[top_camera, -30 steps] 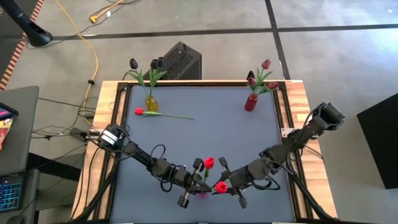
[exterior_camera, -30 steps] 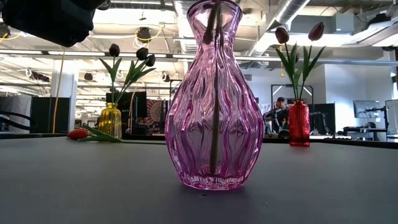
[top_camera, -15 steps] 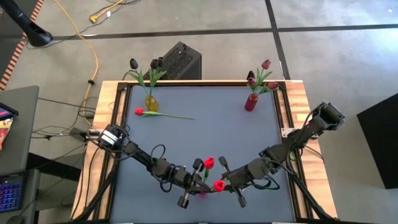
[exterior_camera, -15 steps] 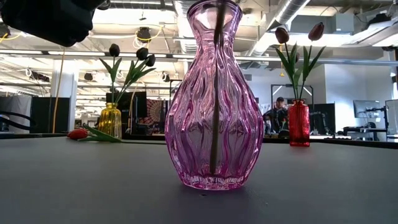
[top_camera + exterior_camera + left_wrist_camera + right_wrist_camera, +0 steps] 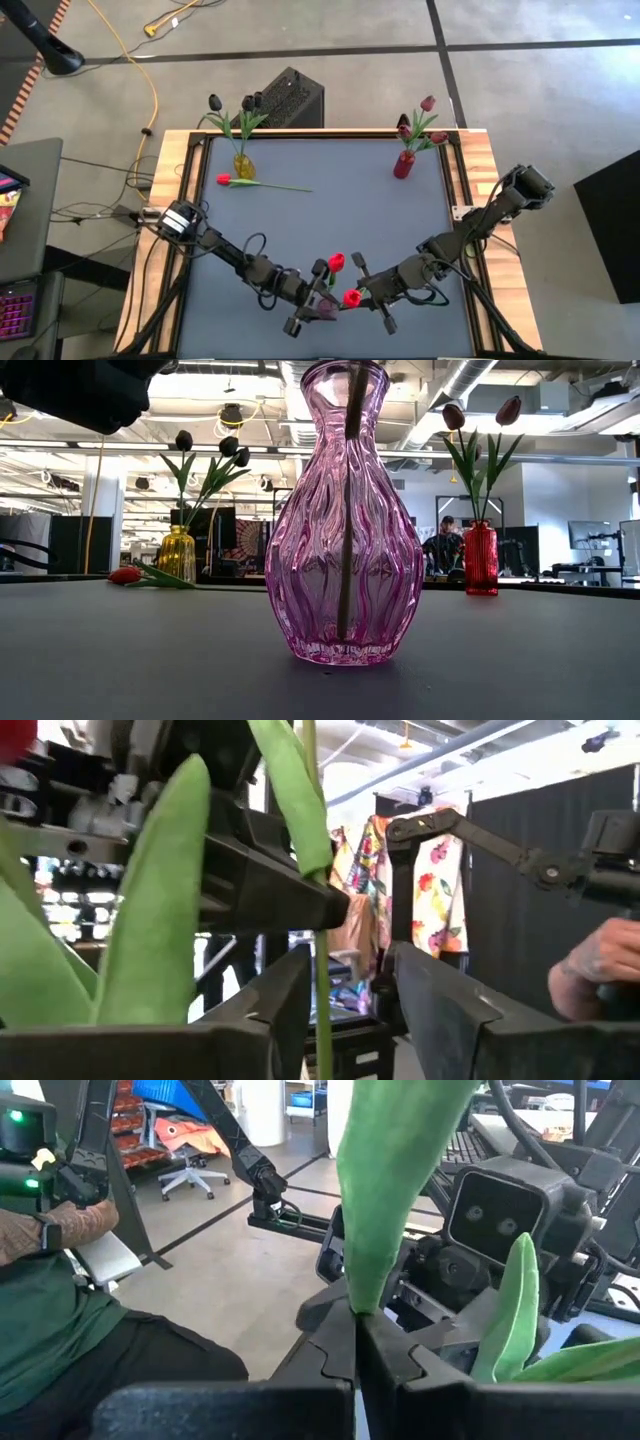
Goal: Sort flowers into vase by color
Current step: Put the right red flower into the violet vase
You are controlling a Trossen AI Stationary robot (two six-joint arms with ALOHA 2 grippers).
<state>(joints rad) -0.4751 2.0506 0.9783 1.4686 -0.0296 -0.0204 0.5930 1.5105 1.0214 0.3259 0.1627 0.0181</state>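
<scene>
The right gripper is clamped on a red tulip's stem over the pink vase at the table's near edge. The left gripper (fingers apart) straddles that stem; another red tulip is alongside.

Pink vase rim cut off; tulip heads unseen.

The counter has a dark grey-blue mat top framed in pale wood. Standing on it are a yellow vase near the far left corner, a red vase near the far right corner, and a pink glass vase at the near edge. One red tulip lies flat just beside the yellow vase.
</scene>
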